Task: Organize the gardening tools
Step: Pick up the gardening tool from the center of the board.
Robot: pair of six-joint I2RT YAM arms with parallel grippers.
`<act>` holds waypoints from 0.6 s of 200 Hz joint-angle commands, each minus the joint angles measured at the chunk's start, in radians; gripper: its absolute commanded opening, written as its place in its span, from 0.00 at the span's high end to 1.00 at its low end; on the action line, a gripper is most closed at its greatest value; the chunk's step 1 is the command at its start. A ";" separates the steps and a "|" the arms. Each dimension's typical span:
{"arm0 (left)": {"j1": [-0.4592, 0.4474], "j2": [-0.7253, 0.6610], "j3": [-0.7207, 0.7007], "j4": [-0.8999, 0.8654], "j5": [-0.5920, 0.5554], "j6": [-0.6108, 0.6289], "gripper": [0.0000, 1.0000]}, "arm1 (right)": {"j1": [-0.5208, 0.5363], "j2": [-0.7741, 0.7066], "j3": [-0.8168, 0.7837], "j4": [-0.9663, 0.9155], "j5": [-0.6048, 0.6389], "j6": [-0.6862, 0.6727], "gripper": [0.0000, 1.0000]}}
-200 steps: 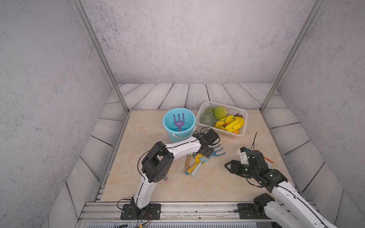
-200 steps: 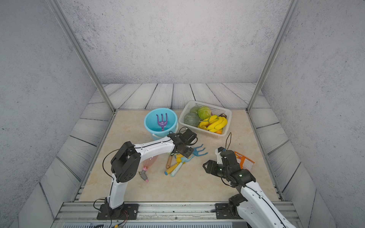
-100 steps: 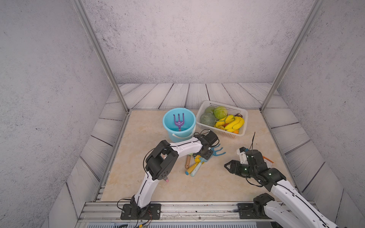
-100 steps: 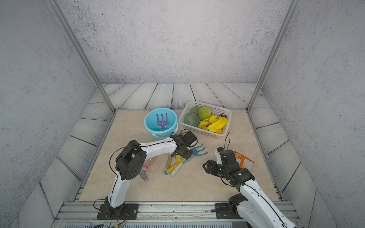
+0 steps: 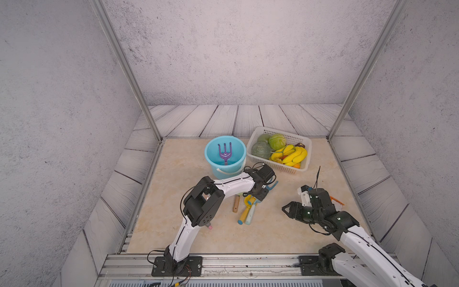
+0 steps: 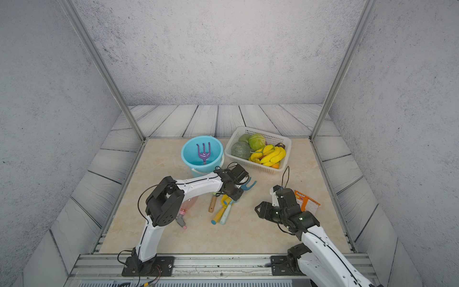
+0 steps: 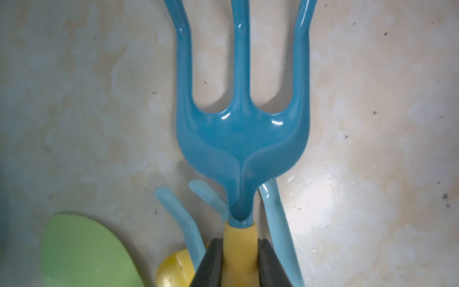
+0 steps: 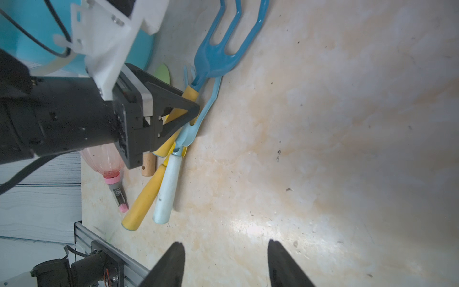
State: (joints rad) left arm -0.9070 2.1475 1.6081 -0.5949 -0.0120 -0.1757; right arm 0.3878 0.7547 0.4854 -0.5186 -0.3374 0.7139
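Blue fork (image 5: pixel 272 185) seen in both top views low over table (image 5: pixel 186 174), just beside bucket (image 5: pixel 213 151), prongs pointed away from left end effector (image 5: pixel 260 195).
Left wrist view: yellow handle (image 7: pixel 239 238) clamped tight by left end effector.
Right wrist view: right end effector (image 8: pixel 224 243) held partly spread, empty, above bare table, well apart from fork.

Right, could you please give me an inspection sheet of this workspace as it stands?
Surface: tabletop, beige, small dirt specks.
Job's things: purple fork in bucket; blue fork gripped by its yellow handle; tool pile and spray bottle lying beside it.
Clutter: basket of produce; orange packet.
Grippers: left gripper shut on blue fork; right gripper open, empty.
Cables: left wrist cable loops free; right wrist cable sticks up.
Surroundings: grey walls, metal posts.
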 commanded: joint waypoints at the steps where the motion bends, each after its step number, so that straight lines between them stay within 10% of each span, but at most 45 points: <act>1: 0.003 -0.039 0.020 -0.015 -0.007 0.005 0.89 | 0.002 0.001 0.003 0.012 0.014 -0.003 0.41; 120: 0.021 -0.361 -0.085 0.055 -0.028 -0.063 1.00 | 0.002 -0.039 0.033 -0.012 0.017 -0.006 0.41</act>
State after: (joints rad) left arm -0.9031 1.8809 1.5570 -0.5751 -0.0154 -0.2085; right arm 0.3878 0.7288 0.4858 -0.5205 -0.3370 0.7147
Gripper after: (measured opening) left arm 0.243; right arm 0.585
